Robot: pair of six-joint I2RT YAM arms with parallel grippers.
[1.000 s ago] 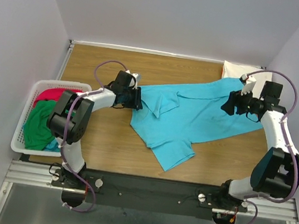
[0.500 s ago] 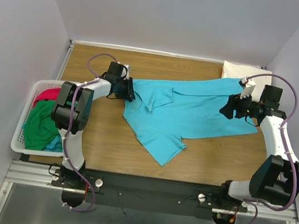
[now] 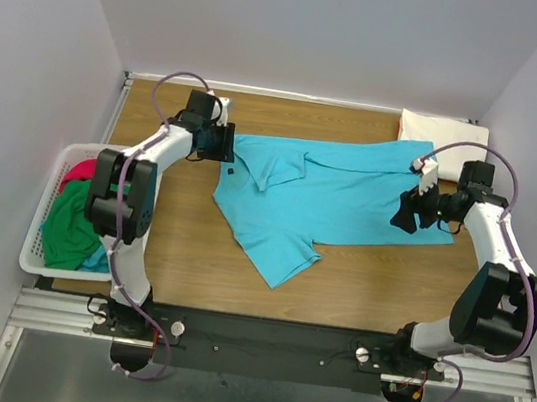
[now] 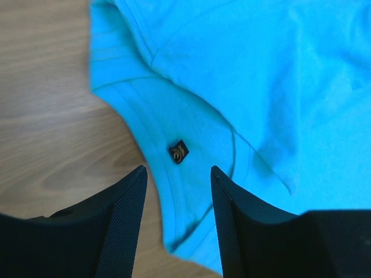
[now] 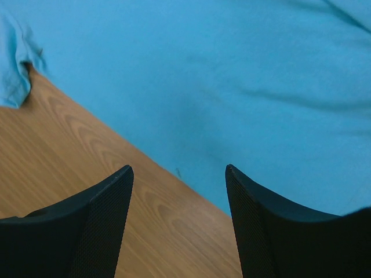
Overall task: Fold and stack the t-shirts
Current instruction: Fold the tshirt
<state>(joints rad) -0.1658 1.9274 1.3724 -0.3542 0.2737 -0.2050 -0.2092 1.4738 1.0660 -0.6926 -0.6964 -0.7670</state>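
Turquoise-blue short-sleeved cloth t-shirt [image 3: 340, 197] spread flat across the brown wooden table [image 3: 180, 249]. Left gripper [image 4: 177, 174], jaws apart and empty, hovers over its collar. Right gripper [image 5: 178, 174], jaws wide and empty, hovers over the opposite edge.

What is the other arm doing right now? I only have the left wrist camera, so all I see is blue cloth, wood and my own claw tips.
Observer: The right claw hangs open over the right end of the blue shirt, gripping nothing.
Operator: How does the whole shirt lie?
Observer: It is spread out across the table, with one sleeve pointing toward the near edge.
Operator: Any other shirts around?
Observer: Yes, a red shirt and a green shirt sit in a white basket at the table's left edge.
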